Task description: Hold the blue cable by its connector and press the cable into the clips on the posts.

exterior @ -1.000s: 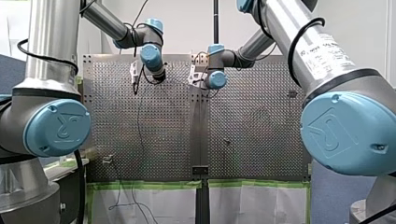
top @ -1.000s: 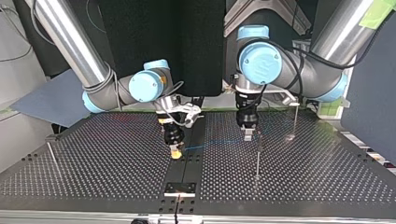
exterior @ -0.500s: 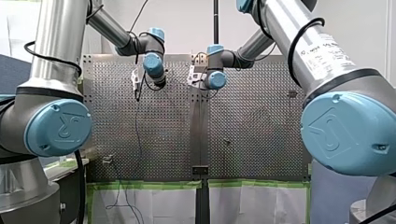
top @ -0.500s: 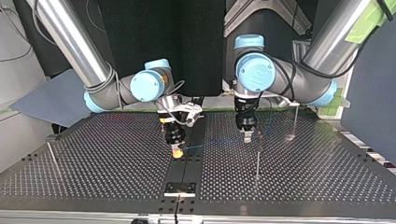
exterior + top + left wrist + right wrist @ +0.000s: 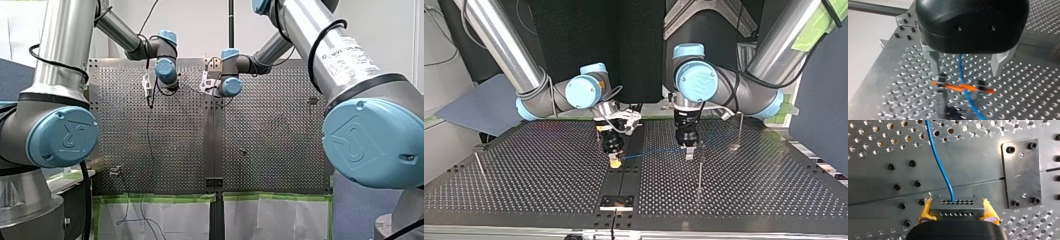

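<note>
In the top view my right tool [image 5: 613,162] stands left of the post [image 5: 699,172], yellow pads [image 5: 925,211] clamped on the black connector [image 5: 957,207]; the blue cable [image 5: 654,152] runs from it toward the post; thin and flexible, I judge, so best gripped at the rigid connector; my left tool [image 5: 966,72], jaws apart, straddles the cable above the post's orange clip [image 5: 963,87].

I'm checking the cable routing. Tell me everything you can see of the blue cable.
The blue cable is thin, smooth, flexible-looking. One end enters a dark multi-hole connector clamped in my right end effector. It curves gently over the perforated table, passes untouched between my left end effector's open fingers and crosses an orange bar.
</note>
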Available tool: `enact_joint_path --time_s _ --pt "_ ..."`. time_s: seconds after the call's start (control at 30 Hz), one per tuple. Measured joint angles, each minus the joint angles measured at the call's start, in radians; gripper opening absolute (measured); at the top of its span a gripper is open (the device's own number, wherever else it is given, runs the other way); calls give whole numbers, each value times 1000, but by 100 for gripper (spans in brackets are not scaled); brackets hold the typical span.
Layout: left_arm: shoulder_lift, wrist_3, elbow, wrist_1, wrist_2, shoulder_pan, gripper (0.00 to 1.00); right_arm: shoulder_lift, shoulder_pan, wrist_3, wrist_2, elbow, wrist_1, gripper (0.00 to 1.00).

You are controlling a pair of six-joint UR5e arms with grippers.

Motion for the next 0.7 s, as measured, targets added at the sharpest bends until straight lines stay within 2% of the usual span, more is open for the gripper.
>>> enact_joint_path --time_s 0.27,0.7 --pt "-40 -2 73 -19 -6 2 100 10 0 -4 0 0 0 0" --pt "-47 18 85 -16 -13 16 100 17 1 -7 -1 0 1 0"
